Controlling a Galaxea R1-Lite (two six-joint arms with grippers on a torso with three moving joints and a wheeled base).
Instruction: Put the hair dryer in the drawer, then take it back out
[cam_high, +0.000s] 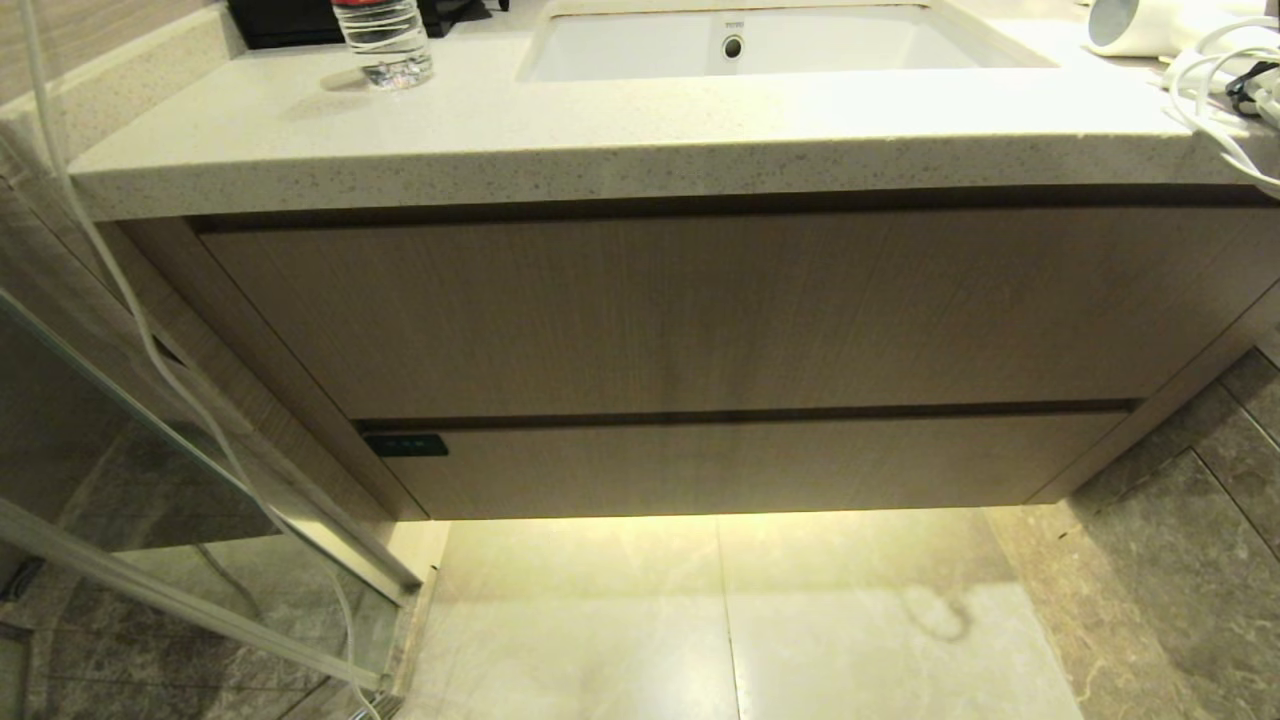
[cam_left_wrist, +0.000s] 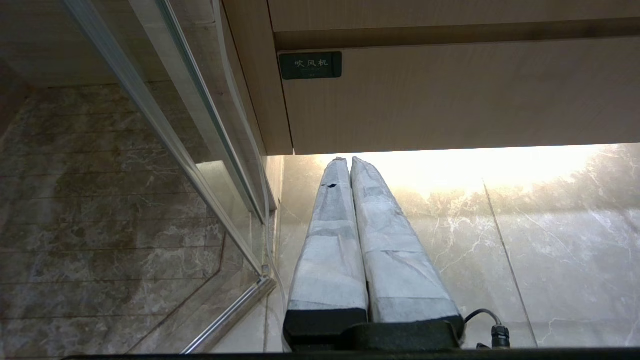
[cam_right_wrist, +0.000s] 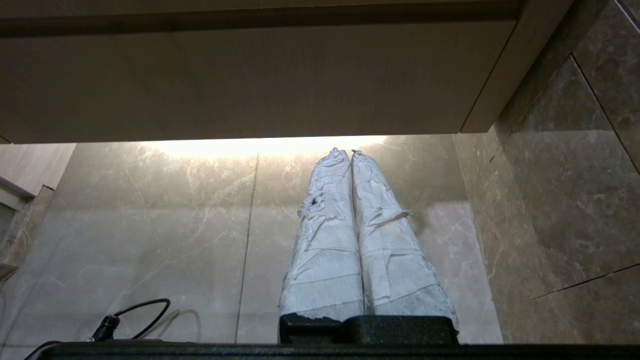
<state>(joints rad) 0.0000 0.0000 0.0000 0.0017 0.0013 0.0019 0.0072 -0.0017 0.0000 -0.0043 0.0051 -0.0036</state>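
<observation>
The white hair dryer (cam_high: 1150, 25) lies on the counter at the far right, its coiled white cord (cam_high: 1215, 100) spilling over the edge. The drawer (cam_high: 740, 465) is the shallow lower wood-grain front with a small black label (cam_high: 407, 445) at its left end; it is closed. Neither arm shows in the head view. My left gripper (cam_left_wrist: 348, 160) hangs low in front of the drawer's left end (cam_left_wrist: 450, 95), shut and empty. My right gripper (cam_right_wrist: 348, 151) hangs below the drawer's right end (cam_right_wrist: 250, 80), shut and empty.
A white sink (cam_high: 740, 45) is set in the speckled counter (cam_high: 600, 130), with a clear water bottle (cam_high: 387, 40) at its left. A glass shower panel (cam_high: 120, 420) stands on the left, a stone wall (cam_high: 1200, 480) on the right. A taller wood panel (cam_high: 700, 310) is above the drawer.
</observation>
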